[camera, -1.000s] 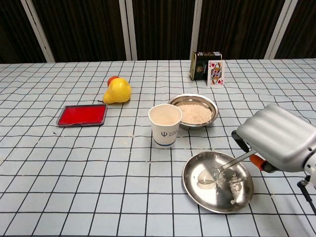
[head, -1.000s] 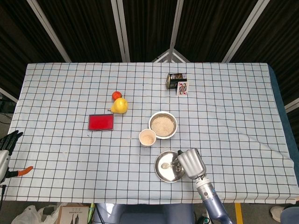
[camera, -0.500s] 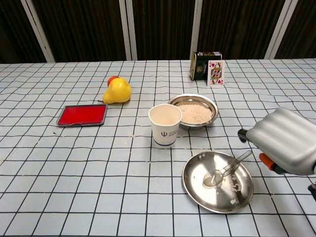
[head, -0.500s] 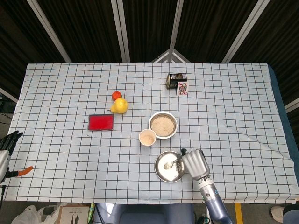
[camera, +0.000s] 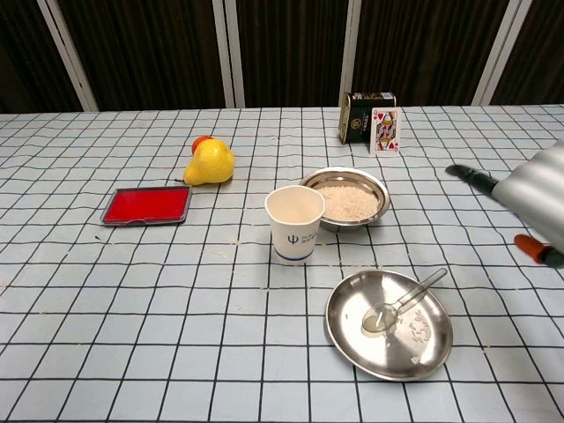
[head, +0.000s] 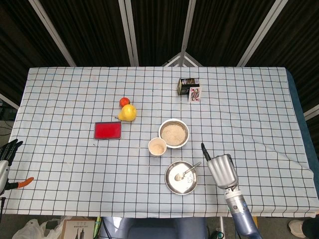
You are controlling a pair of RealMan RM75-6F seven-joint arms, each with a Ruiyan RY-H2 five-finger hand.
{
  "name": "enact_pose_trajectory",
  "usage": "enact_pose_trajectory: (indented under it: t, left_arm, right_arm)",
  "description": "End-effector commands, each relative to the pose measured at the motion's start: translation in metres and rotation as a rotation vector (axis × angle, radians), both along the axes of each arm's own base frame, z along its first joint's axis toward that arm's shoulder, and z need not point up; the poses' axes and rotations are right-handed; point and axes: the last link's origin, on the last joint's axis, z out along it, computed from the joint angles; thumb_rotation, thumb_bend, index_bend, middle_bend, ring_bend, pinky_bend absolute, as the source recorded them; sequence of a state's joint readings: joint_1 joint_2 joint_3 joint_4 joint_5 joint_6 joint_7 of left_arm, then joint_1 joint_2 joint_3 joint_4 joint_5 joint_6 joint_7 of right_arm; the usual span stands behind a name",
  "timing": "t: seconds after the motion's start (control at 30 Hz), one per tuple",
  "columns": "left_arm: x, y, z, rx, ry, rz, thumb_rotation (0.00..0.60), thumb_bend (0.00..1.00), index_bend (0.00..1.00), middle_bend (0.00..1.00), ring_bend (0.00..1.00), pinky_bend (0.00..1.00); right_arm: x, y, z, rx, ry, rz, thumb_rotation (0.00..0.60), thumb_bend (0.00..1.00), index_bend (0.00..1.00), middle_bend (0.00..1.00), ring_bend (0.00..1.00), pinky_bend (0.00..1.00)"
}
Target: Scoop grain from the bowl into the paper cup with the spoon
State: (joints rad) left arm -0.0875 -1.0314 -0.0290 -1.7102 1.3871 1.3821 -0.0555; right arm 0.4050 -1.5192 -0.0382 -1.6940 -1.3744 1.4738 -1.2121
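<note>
Your right hand (head: 222, 169) holds nothing, fingers apart, just right of the steel plate (head: 172, 184); left hand (head: 7, 152) unclear. Spoon (camera: 398, 305) lies in that plate, paper cup (camera: 294, 222) beyond it holds grain beside the bowl (camera: 347, 199); scooping looks about done.

The right hand (camera: 539, 194) hangs empty at the frame's edge; to its left, apart, the spoon (camera: 401, 304) lies in the plate (camera: 352, 339).
</note>
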Motion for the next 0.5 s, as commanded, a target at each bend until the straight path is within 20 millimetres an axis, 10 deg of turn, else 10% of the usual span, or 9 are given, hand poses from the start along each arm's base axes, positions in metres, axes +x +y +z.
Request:
enact_pose_trajectory:
  t: [0.03, 0.17, 0.5]
  left_arm:
    - [0.000, 0.000, 0.001, 0.016, 0.019, -0.018, 0.600, 0.00, 0.00, 0.00, 0.00, 0.00]
    - [-0.001, -0.003, 0.001, 0.029, 0.056, -0.038, 0.600, 0.00, 0.00, 0.00, 0.00, 0.00]
    - [0.002, -0.008, -0.002, 0.082, 0.130, -0.105, 0.600, 0.00, 0.00, 0.00, 0.00, 0.00]
  right_arm:
    - [-0.018, 0.006, 0.034, -0.084, -0.050, 0.001, 0.600, 0.44, 0.00, 0.27, 0.29, 0.46]
    - [-0.055, 0.026, 0.070, -0.105, -0.182, -0.158, 0.600, 0.42, 0.00, 0.02, 0.02, 0.25]
    - [-0.105, 0.059, 0.118, -0.091, -0.461, -0.280, 0.600, 0.32, 0.00, 0.00, 0.00, 0.11]
